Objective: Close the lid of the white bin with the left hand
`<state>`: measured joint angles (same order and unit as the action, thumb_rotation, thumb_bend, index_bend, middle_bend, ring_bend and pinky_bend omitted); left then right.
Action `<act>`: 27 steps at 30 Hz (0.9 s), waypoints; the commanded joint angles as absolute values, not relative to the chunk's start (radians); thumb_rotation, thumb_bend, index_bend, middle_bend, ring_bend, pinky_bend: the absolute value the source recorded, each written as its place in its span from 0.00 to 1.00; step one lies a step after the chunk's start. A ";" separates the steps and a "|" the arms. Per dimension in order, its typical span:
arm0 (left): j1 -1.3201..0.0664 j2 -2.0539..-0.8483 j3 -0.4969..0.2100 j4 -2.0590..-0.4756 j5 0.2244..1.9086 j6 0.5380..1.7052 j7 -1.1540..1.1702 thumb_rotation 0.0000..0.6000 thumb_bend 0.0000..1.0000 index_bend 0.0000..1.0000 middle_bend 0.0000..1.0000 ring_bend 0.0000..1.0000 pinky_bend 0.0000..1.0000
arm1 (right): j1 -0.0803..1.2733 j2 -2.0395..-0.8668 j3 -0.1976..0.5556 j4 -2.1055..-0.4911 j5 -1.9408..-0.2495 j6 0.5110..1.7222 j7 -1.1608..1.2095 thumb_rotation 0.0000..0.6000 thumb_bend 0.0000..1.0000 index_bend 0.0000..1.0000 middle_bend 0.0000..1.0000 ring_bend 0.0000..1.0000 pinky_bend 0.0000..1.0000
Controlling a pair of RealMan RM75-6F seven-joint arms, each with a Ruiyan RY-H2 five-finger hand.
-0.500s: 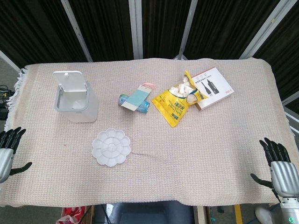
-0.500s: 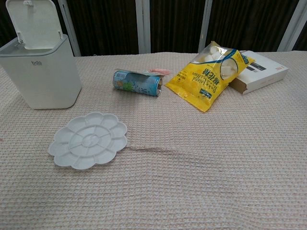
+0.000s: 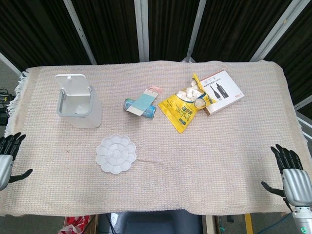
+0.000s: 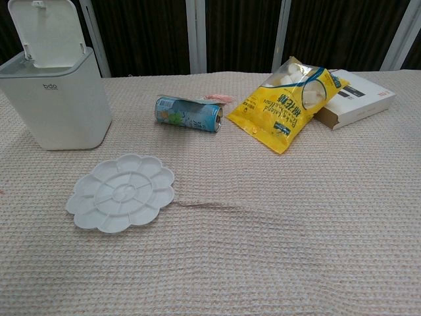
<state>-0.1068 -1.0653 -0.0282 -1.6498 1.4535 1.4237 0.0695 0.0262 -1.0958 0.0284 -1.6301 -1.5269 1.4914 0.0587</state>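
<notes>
Left hand (image 3: 7,155), empty with fingers spread at the desk's (image 3: 219,146) near edge, sits well apart from the white bin (image 3: 78,108), whose upright lid (image 4: 46,31) a clumsy reach might knock, toppling it.

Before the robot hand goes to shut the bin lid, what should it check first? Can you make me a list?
1. Lid up and waiting to be shut: ok, it stands open above the bin.
2. Left robot hand free: ok, fingers apart, holding nothing, at the table's edge.
3. Right robot hand out of the way: ok, at the far right edge, empty.
4. Path to the bin free: ok, the palette lies right of the direct line.
5. Bin standing steady: ok, upright on the cloth.
6. Anything inside sticking up to block the lid: ok, nothing sticks up inside the open bin.
</notes>
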 commanded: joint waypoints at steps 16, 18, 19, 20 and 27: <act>-0.285 -0.993 -0.225 -1.769 1.255 1.308 0.246 1.00 0.32 0.00 0.40 0.51 0.74 | 0.028 -1.089 0.033 -1.639 -1.512 1.481 0.085 1.00 0.15 0.00 0.00 0.00 0.00; -0.324 -0.991 -0.253 -1.777 1.210 1.271 0.281 1.00 0.33 0.00 0.61 0.64 0.83 | 0.029 -1.088 0.034 -1.642 -1.507 1.478 0.086 1.00 0.15 0.00 0.00 0.00 0.00; -0.349 -0.990 -0.270 -1.785 1.181 1.247 0.300 1.00 0.34 0.00 0.66 0.67 0.86 | 0.029 -1.088 0.035 -1.644 -1.505 1.477 0.086 1.00 0.15 0.00 0.00 0.00 0.00; -0.365 -0.988 -0.280 -1.789 1.161 1.231 0.312 1.00 0.36 0.00 0.74 0.72 0.89 | 0.029 -1.088 0.035 -1.645 -1.503 1.477 0.086 1.00 0.15 0.00 0.00 0.00 0.00; -0.528 -0.989 -0.367 -1.799 0.938 1.082 0.432 1.00 0.53 0.00 0.92 0.84 0.97 | 0.031 -1.085 0.041 -1.655 -1.484 1.466 0.091 1.00 0.15 0.00 0.00 0.00 0.00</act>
